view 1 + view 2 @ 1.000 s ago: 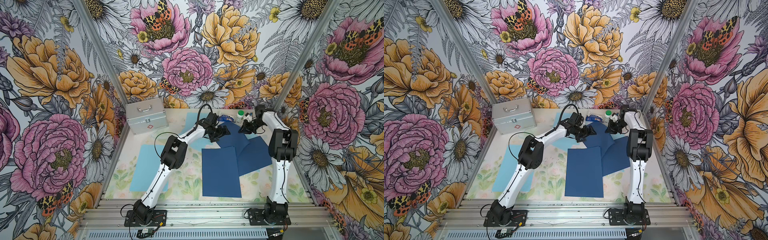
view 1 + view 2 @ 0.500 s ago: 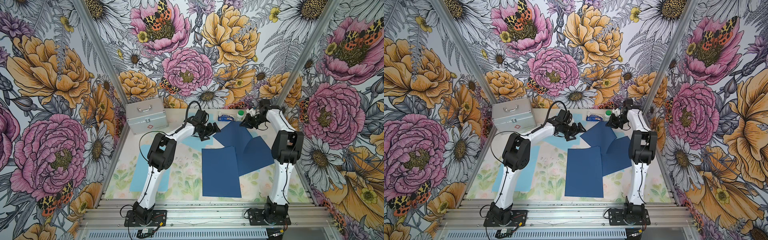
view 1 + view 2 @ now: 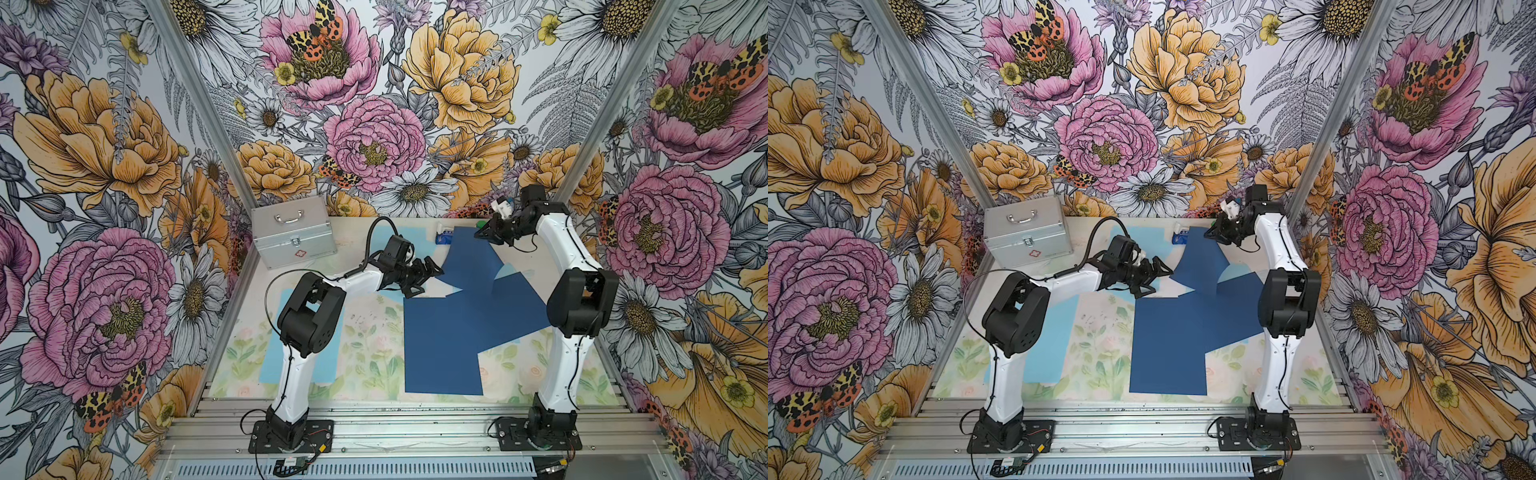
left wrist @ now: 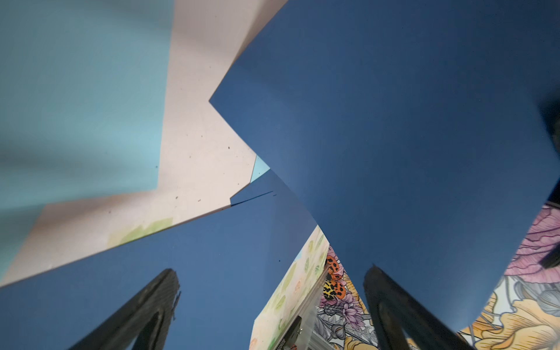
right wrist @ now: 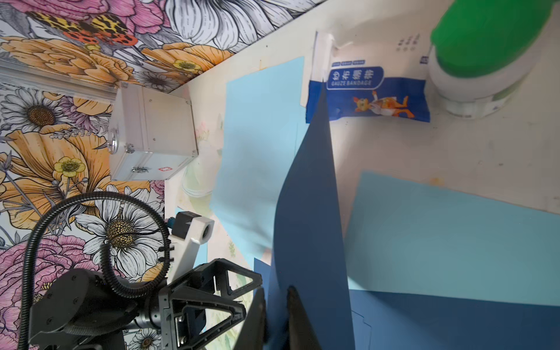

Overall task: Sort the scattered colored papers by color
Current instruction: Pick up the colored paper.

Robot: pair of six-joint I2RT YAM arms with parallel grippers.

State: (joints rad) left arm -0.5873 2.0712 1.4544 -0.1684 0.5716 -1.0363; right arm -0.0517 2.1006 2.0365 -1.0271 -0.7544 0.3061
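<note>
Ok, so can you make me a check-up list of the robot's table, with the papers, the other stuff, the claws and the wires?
Surface: flowery mat, flat, partly covered by sheets.
Job's things: lifted navy sheet curls up off the table; front navy sheet lies flat, overlapping other navy sheets; near light blue sheet lies partly under the left arm; far light blue sheet lies flat.
Clutter: silver case, gauze bandage packet, green-capped bottle.
Grippers: left gripper open and empty; right gripper shut on the lifted navy sheet.
Cables: black hose arches above the left arm.
Surroundings: flowered walls; metal rails in front.
</note>
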